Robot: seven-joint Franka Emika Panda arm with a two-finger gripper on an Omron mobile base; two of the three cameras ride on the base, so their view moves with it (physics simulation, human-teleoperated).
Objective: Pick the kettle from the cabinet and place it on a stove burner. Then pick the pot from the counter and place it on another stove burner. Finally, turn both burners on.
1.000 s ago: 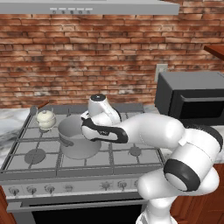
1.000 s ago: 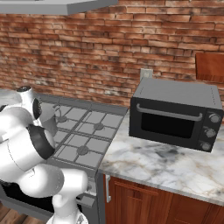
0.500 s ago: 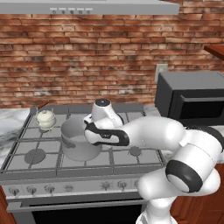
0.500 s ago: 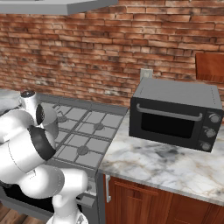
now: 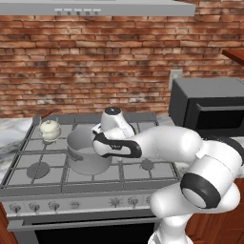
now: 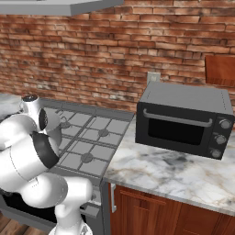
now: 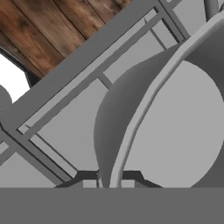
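The gripper [image 7: 109, 180] is clamped on the rim of the pot [image 5: 89, 151], its two dark finger tips pressed close together at the bottom centre of the hand view, one on each side of the thin metal wall. In that close view the pot's curved outer side and pale round interior take up the right half, while grey grate bars cross the left half and a strip of brown wooden floor runs along the upper left corner. In the left base view, starting at the left edge, a sliver of the counter [image 5: 12, 138] of white veined marble shows beside the cooktop [image 5: 28, 183]. The kettle [image 5: 49, 128], small and cream-white, sits on the back left burner, in the left middle of the frame. Just right of it the wide grey pot sits over the middle of the grates, near the kettle but apart from it. The white arm reaches in from the lower right, its wrist bent down over the pot's right rim. A bare burner disc [image 5: 39, 169] lies at the front left, and a knob row [image 5: 76, 205] runs along the stove's front. At the right of the frame a black microwave [image 5: 209, 107] stands against the brick wall [image 5: 95, 62]. In the right base view, the arm fills the lower left, and the microwave sits right of centre.
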